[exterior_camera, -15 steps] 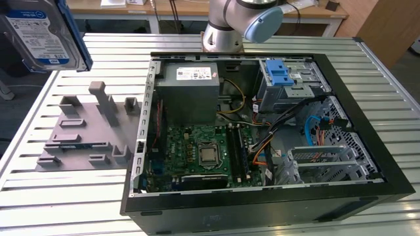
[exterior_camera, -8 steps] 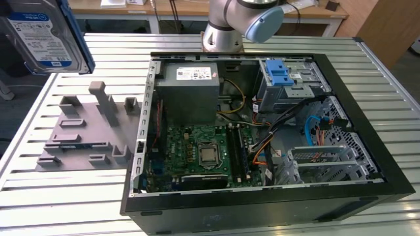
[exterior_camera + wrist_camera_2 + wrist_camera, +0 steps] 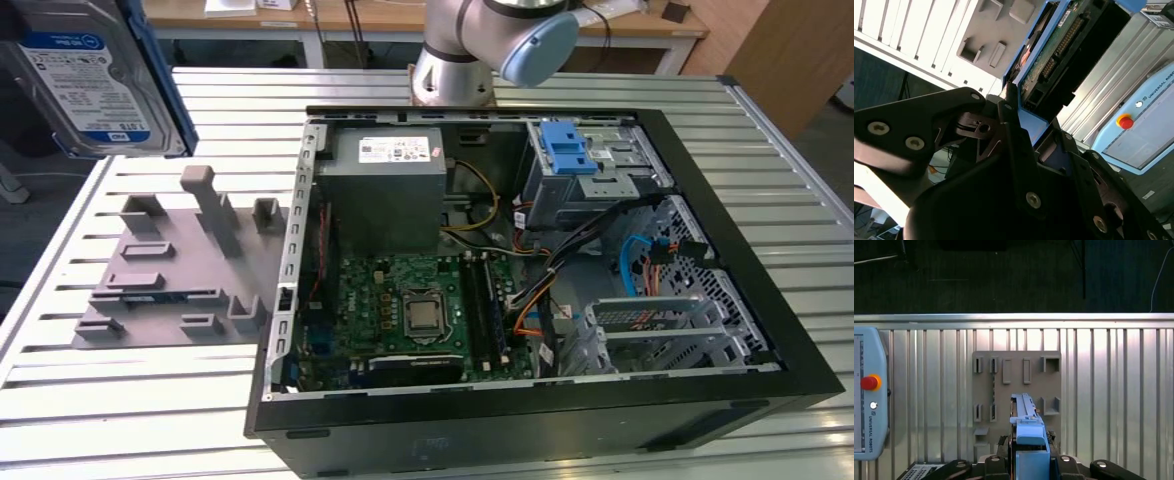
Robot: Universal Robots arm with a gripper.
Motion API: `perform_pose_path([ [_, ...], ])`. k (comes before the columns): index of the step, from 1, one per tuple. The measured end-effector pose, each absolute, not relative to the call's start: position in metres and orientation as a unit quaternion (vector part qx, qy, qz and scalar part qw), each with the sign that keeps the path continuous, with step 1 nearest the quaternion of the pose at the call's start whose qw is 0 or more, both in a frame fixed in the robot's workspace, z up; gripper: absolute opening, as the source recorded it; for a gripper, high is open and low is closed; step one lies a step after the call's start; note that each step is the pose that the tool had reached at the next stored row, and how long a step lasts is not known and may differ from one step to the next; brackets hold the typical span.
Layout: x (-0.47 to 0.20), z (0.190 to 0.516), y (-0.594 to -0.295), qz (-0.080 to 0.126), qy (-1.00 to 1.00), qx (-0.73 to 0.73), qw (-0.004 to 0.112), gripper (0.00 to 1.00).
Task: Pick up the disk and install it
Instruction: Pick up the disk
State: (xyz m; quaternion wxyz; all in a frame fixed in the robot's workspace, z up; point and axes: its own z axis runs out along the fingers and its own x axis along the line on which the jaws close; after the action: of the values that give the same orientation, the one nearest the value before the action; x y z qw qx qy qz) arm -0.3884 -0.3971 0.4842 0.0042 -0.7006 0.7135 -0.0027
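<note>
The disk (image 3: pixel 83 85) held above the grey rack (image 3: pixel 160 270)
The gripper (image 3: pixel 1034 120) is clamped tight on it; the open computer case (image 3: pixel 534 435) lies beside the rack

Disk (image 3: pixel 80 85) above holder plate (image 3: pixel 160 270); computer case (image 3: pixel 534 425) at the exterior view's right

Slatted metal table (image 3: pixel 120 400) carries an open black PC case (image 3: pixel 534 432). Inside — grey PSU (image 3: pixel 387 190) w/ a white sticker at the far end, green mobo (image 3: pixel 360 300) nearer the camera, CPU socket (image 3: pixel 424 313) at its middle. On the exterior view's right, a metal drive cage (image 3: pixel 607 180) topped by a ridged blue latch (image 3: pixel 567 150); loose cables (image 3: pixel 547 262) run beside it. Grey fixture plate (image 3: pixel 160 280) w/ upright slots sits just beside the case, on the exterior view's left. In the first wrist view — a light-blue control box (image 3: pixel 869 395) w/ a red button (image 3: pixel 868 383), well apart from the plate.
</note>
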Motion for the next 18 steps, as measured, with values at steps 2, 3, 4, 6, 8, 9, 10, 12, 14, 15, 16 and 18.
perform_pose_path([
  [2, -0.386, 0.484, -0.399, -0.003, 0.714, -0.701, 0.004, 0.36],
  [3, -0.385, 0.484, -0.401, -0.003, 0.714, -0.701, 0.004, 0.36],
  [4, -0.384, 0.484, -0.402, -0.003, 0.714, -0.701, 0.004, 0.36],
  [6, -0.381, 0.484, -0.404, -0.003, 0.714, -0.701, 0.004, 0.36],
  [8, -0.378, 0.484, -0.406, -0.003, 0.714, -0.701, 0.004, 0.36],
  [9, -0.376, 0.484, -0.407, -0.002, 0.714, -0.701, 0.004, 0.36],
  [10, -0.375, 0.484, -0.408, -0.002, 0.714, -0.701, 0.004, 0.36],
  [12, -0.372, 0.484, -0.410, -0.003, 0.714, -0.701, 0.004, 0.36],
  [14, -0.369, 0.484, -0.412, -0.003, 0.714, -0.701, 0.004, 0.36],
  [15, -0.366, 0.484, -0.413, -0.003, 0.714, -0.701, 0.004, 0.36],
  [16, -0.363, 0.484, -0.414, -0.002, 0.714, -0.701, 0.004, 0.36],
  [18, -0.355, 0.484, -0.415, -0.002, 0.714, -0.701, 0.004, 0.36],
])
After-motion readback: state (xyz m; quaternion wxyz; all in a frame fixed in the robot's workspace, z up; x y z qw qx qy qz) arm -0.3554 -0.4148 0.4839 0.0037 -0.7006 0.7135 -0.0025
